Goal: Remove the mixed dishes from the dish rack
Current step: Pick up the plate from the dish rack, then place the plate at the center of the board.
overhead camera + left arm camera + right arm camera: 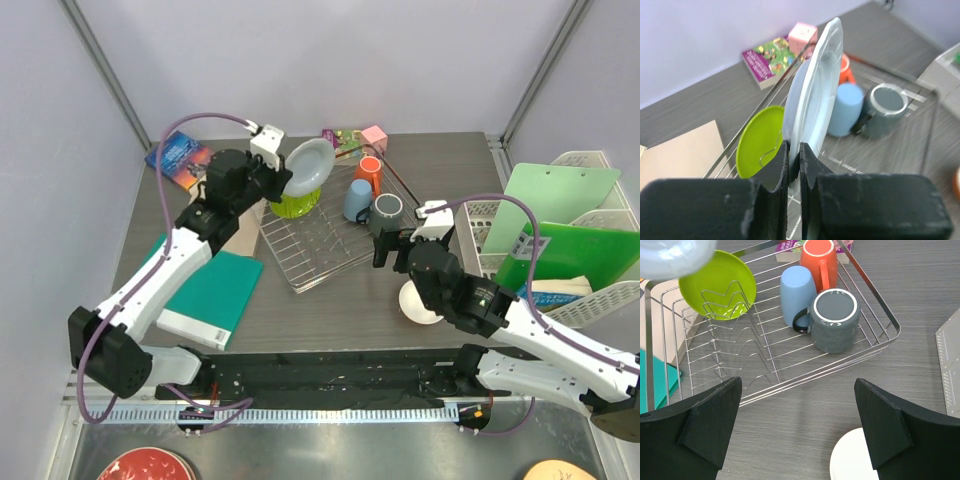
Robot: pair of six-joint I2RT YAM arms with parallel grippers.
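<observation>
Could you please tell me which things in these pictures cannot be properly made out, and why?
Orange mug: left wrist view, mostly hidden behind the pale plate in the left gripper.
White bowl: right wrist view, cut off by the bottom edge; top view, partly behind the right arm.
Lime-green plate: left wrist view, lower rim hidden by the gripper's fingers.

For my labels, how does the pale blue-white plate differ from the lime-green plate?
The pale blue-white plate is clamped by its rim in the left gripper; the lime-green plate stands free in the wire slots of the dish rack. The pale blue-white plate sits higher than the lime-green plate. Both are round and stand on edge.
</observation>
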